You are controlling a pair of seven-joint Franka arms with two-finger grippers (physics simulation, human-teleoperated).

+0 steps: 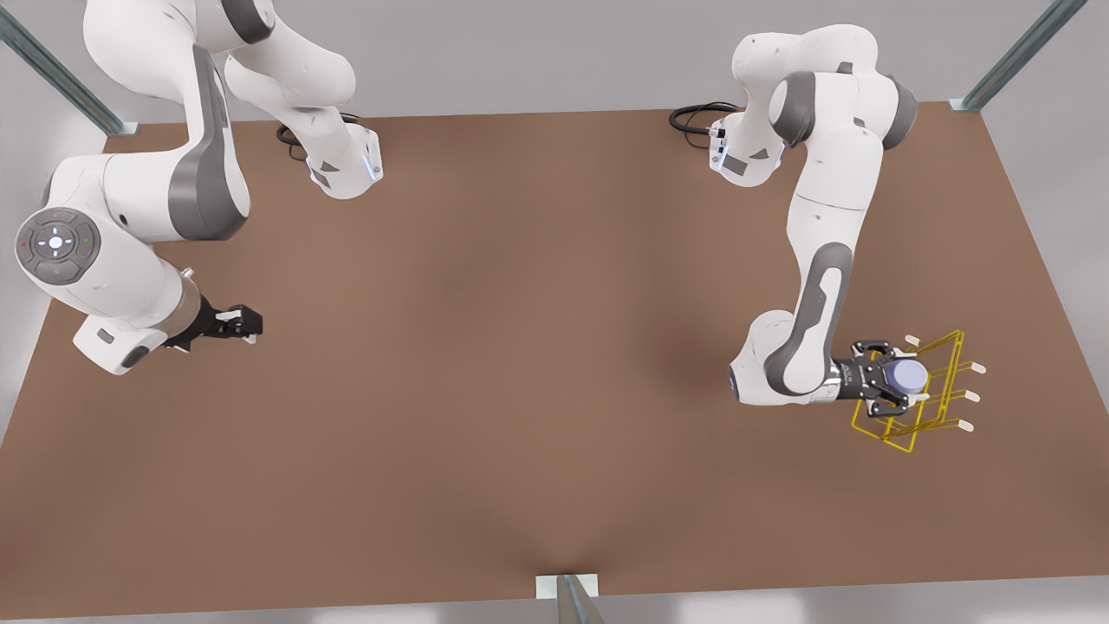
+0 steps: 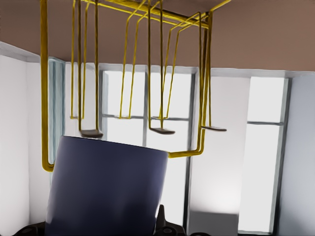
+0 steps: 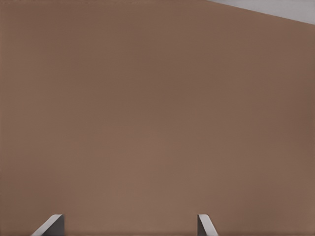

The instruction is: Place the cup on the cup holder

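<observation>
While I watch, left gripper clamps cup by sides over rack, front view's right. Cup seems light, stiff, slick. Right gripper waits, fingers spread.

Right claw fingertips spread above the brown table.

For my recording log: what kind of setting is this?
Probably a simulated lab workcell: a bare brown table with two arms mounted on it, metal frame struts at the corners and grey walls. The left gripper holds the cup at the cup holder; the right gripper waits.
</observation>
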